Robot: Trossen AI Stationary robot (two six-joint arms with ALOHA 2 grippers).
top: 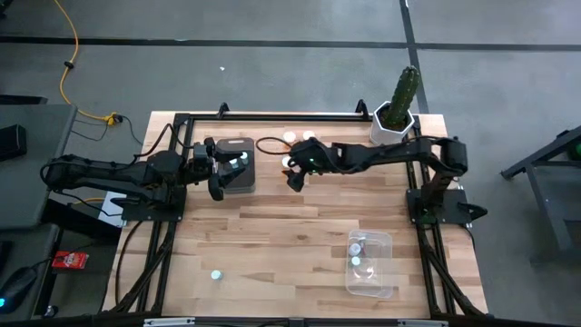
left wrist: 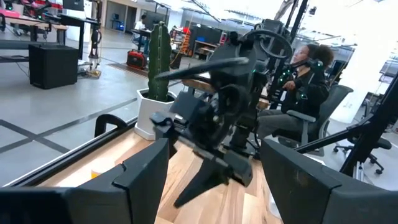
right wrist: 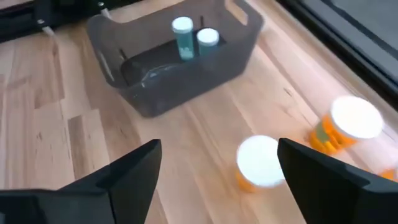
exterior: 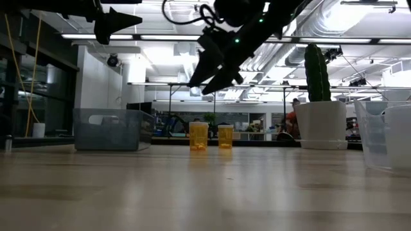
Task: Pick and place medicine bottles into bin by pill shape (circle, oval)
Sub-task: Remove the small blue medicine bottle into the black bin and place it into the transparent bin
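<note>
Orange medicine bottles with white caps stand on the table at the far middle [top: 289,138] [top: 309,136]. My right gripper [top: 295,178] hangs open above the table, slanting down over them. One white-capped bottle [right wrist: 258,162] shows between its fingers with a gap on the left only, and another [right wrist: 348,124] stands beside it. A dark bin [top: 238,165] holds two bottles, one with a teal top [right wrist: 182,34] and one with a white top [right wrist: 207,38]. My left gripper [top: 216,176] waits open and level high above that bin. One teal-topped bottle [top: 216,274] stands alone near the front left.
A clear bin [top: 370,265] at the front right holds two bottles [top: 356,247]. A cactus in a white pot [top: 398,107] stands at the far right corner. A black cable [top: 269,145] loops beside the orange bottles. A person sits beyond the table [left wrist: 305,87].
</note>
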